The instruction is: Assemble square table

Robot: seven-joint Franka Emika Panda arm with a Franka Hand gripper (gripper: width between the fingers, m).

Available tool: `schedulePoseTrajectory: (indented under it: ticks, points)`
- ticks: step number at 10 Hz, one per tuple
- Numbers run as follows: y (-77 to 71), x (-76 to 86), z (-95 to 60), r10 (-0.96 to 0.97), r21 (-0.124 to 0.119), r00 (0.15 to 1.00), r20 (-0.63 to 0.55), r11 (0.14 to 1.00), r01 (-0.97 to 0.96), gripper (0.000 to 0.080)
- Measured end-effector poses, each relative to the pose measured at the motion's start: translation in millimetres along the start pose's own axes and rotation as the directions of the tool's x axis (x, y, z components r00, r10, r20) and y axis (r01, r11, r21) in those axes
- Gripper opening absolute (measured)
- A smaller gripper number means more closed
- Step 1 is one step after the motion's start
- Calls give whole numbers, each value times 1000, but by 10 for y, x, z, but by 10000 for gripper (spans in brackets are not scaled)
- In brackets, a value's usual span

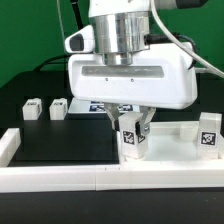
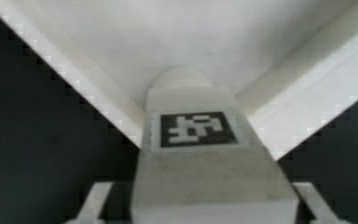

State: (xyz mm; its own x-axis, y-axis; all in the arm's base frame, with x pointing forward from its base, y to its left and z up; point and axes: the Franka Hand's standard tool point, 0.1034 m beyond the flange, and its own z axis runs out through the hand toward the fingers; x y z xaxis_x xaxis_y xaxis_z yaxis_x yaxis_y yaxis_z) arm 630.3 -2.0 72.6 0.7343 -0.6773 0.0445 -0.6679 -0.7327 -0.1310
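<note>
Nearest the exterior camera, a long white rail (image 1: 110, 178) runs across the front of the black table (image 1: 60, 145) and turns back at the exterior view's left end. Just behind it, a little right of centre, a short white leg (image 1: 130, 143) stands upright with its black-and-white tag facing the camera (whether its foot touches the table I cannot tell). The gripper (image 1: 132, 127) is clamped on this leg from above, with a silver-grey finger (image 1: 120, 121) on either side of its upper end. The wrist view looks along the same leg, tag toward the lens. Its rounded tip points into a corner where two white edges meet over black; whether these are rails or the slab I cannot tell. Further toward the exterior view's right, a second leg (image 1: 208, 134) stands upright on a white surface, well apart from the held one. Farthest back, on the exterior view's left, a third leg (image 1: 32, 110) and a fourth leg (image 1: 58, 108) sit side by side on the table, near each other but not touching.
</note>
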Motion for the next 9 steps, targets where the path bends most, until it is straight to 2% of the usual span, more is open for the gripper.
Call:
schedulePoseTrajectory:
  ticks: [1, 2, 3, 4, 5, 6, 8, 9]
  points:
    - [-2, -30, 1, 184, -13, 983, 4, 983, -184, 294]
    - [-16, -62, 0, 379, -23, 925, 4, 925, -379, 294]
    - [-51, -92, 3, 581, -23, 814, 15, 814, -581, 294]
    - [-34, -75, 10, 681, -6, 731, 30, 732, -681, 294]
    - [-6, -68, 15, 721, 7, 691, 36, 692, -722, 294]
    - [-21, -79, 12, 760, 5, 649, 37, 649, -761, 294]
    - [-20, -80, 17, 728, 6, 684, 36, 685, -729, 294]
    - [-45, -56, 6, 555, 28, 832, 8, 832, -554, 536]
